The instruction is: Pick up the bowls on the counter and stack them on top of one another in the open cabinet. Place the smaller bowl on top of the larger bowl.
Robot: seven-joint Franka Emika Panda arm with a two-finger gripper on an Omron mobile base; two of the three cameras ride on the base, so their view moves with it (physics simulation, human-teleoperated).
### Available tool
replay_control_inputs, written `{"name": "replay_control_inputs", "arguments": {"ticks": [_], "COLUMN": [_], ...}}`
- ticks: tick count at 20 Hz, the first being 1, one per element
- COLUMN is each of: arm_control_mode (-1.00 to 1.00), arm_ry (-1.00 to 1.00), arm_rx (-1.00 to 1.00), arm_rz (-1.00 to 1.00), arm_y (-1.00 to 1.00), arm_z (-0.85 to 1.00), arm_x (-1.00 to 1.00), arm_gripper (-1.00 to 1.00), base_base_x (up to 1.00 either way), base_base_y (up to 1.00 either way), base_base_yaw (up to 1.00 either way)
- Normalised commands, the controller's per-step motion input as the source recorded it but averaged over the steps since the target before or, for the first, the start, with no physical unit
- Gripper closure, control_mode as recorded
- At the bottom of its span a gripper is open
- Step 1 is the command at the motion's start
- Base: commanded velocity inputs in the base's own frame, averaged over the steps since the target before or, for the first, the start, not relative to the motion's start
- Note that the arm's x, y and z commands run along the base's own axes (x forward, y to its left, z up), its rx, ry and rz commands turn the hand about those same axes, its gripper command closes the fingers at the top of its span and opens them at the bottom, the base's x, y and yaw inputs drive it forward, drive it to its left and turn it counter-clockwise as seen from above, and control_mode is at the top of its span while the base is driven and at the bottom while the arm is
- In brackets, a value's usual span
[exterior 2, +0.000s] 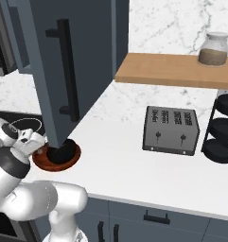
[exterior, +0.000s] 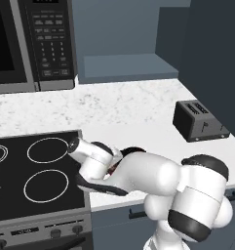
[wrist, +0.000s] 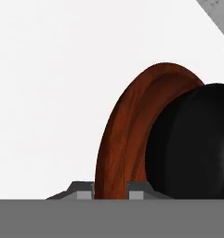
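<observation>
The larger bowl, wide and reddish-brown, rests on the white counter near its front edge, just right of the stovetop. The smaller bowl, glossy black, sits inside it. In the hand view the brown bowl's rim runs up between my two fingertips, with the black bowl to the right of it. My gripper is low over the brown bowl's left rim, jaws closed against both sides of it. The open cabinet with its pale shelf board is up behind the counter.
A black stovetop lies left of the bowls, with a microwave above it. The open cabinet door hangs right above the bowls. A dark toaster stands to the right. Further right are a wooden shelf with a jar and a black rack.
</observation>
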Motion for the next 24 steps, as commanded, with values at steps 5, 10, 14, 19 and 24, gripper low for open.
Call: {"name": "replay_control_inputs", "arguments": {"ticks": [5,10,14,19,24], "arm_control_mode": [-1.0,-1.0,-1.0,-1.0,-1.0], "arm_ry": [-0.22,-0.23,-0.24,-0.23,-0.23], "arm_rx": [-0.01,0.0,0.0,0.0,0.0], "arm_rz": [0.25,0.35,0.33,0.24,0.13], "arm_y": [-0.07,-0.21,-0.18,-0.01,0.0], "arm_z": [1.0,1.0,1.0,1.0,1.0], "arm_x": [-0.03,-0.13,-0.2,-0.2,-0.05], "arm_gripper": [1.0,1.0,1.0,1.0,1.0], "base_base_x": [0.0,0.0,0.0,0.0,0.0], "base_base_y": [0.0,0.0,0.0,0.0,0.0], "base_base_yaw": [0.0,0.0,0.0,0.0,0.0]}}
